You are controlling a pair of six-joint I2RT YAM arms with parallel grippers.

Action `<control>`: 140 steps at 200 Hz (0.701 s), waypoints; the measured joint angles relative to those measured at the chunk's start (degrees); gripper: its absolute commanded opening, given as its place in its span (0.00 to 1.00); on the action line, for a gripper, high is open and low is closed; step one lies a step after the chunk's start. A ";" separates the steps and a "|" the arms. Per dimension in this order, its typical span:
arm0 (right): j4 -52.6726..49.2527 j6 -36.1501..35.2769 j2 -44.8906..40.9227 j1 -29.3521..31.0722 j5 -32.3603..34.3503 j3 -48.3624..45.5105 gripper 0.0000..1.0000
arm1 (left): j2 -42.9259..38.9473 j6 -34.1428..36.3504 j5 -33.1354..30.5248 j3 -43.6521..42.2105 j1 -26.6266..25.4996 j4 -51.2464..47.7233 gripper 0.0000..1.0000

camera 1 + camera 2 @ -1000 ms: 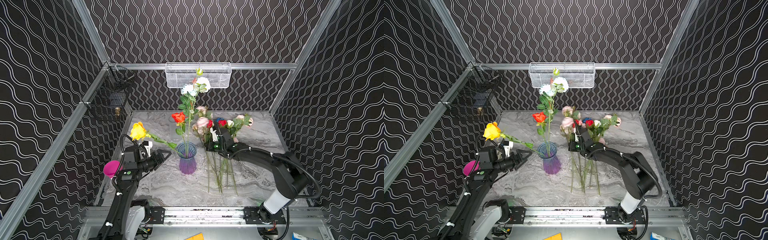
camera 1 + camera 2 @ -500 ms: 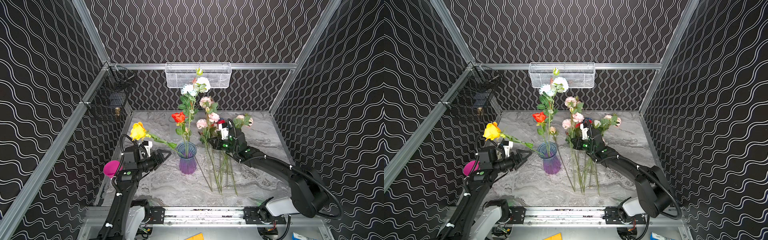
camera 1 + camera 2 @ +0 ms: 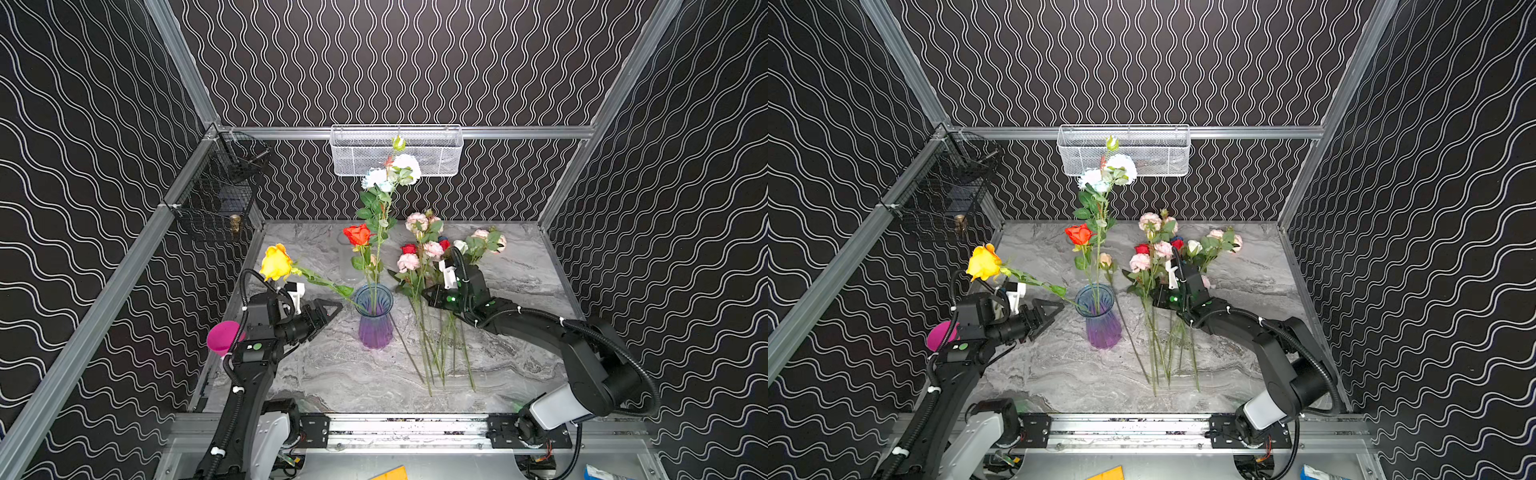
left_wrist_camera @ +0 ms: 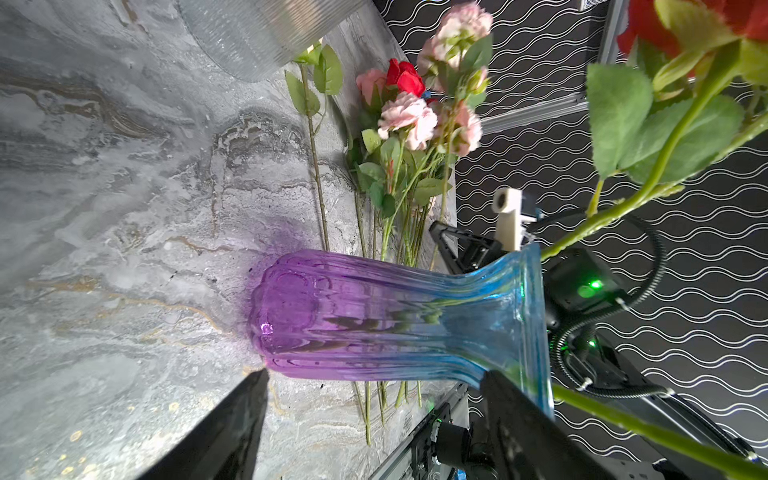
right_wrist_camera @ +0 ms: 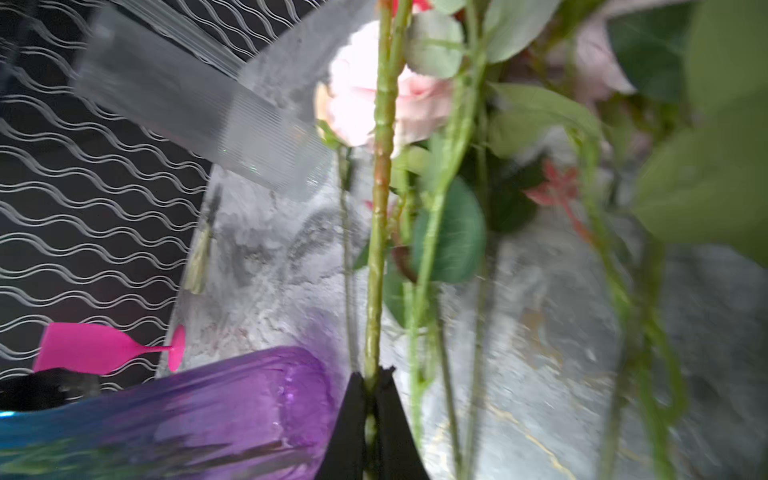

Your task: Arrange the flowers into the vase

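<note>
The purple-and-blue glass vase (image 3: 375,320) (image 3: 1100,322) (image 4: 374,316) stands mid-table. A yellow rose (image 3: 275,262) leaning left, a red rose (image 3: 357,235) and a tall white-headed stem (image 3: 405,168) stand in it. To its right, my right gripper (image 3: 428,296) (image 3: 1156,297) (image 5: 372,380) is shut on the green stem (image 5: 380,208) of a pale pink spray (image 3: 417,222), holding it at a low slant, heads toward the back. More flowers (image 3: 482,243) lie on the table behind it. My left gripper (image 3: 330,318) (image 3: 1050,318) (image 4: 376,374) is open just left of the vase, holding nothing.
A clear ribbed glass vase (image 3: 347,259) (image 4: 266,33) stands behind the coloured one. A pink goblet (image 3: 222,336) (image 5: 95,347) sits at the table's left edge. A white mesh basket (image 3: 397,151) hangs on the back wall, a black wire basket (image 3: 220,195) on the left wall.
My right gripper has moved the pink spray a little to the right. The left arm has not moved.
</note>
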 measured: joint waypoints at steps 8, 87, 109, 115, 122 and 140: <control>0.09 0.15 0.50 -0.79 0.11 -0.44 0.14 | 0.02 0.00 0.00 0.00 0.00 0.00 0.84; -0.87 0.37 1.09 -2.99 2.60 0.42 0.24 | -0.11 -0.02 0.02 0.00 0.02 0.04 0.84; -1.70 0.33 0.20 -3.02 2.58 0.74 0.18 | -0.11 -0.02 0.02 0.00 0.07 0.04 0.84; -1.73 0.31 0.09 -2.78 2.56 0.92 0.17 | -0.11 -0.02 0.02 0.00 0.07 0.04 0.84; -1.84 0.31 0.04 -2.16 2.73 1.27 0.17 | -0.11 -0.02 0.02 0.00 0.07 0.04 0.84; -3.13 -0.15 0.26 1.16 2.80 2.62 0.17 | -0.11 -0.02 0.00 0.00 0.07 0.04 0.84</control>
